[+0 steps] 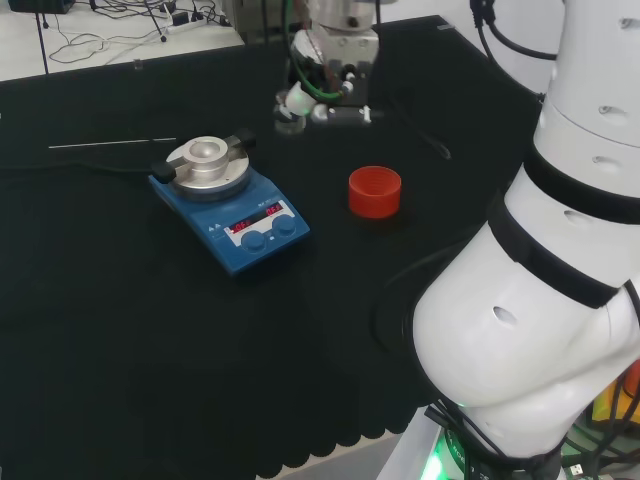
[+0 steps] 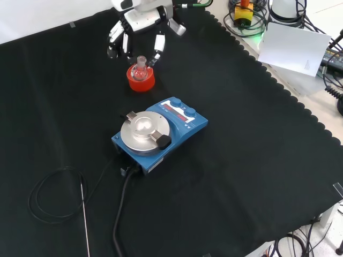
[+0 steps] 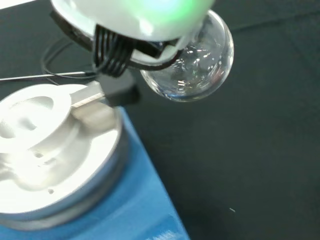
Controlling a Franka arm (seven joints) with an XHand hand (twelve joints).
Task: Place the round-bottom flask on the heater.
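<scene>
Black cloth covers the worktop (image 1: 120, 350). Round-bottom flask (image 3: 192, 65): clear, looks empty, held off the cloth by the robot hand (image 2: 140, 19), whose fingers (image 2: 157, 45) curl down on either side of the neck. In the wrist view the bulb hangs just beside the heater (image 1: 230, 205), not yet over its round metal top plate (image 3: 45, 150). Red ribbed ring stand (image 1: 375, 192), right of the heater in the head view, is empty.

Step in hand, as judged: carry across to the heater. Bring the bulb over the dished centre of the plate, keep the neck upright, clear the black knob at the plate's edge, lower straight, and release only once seated.

Pose: wrist beyond the heater in the head view, palm downward.
</scene>
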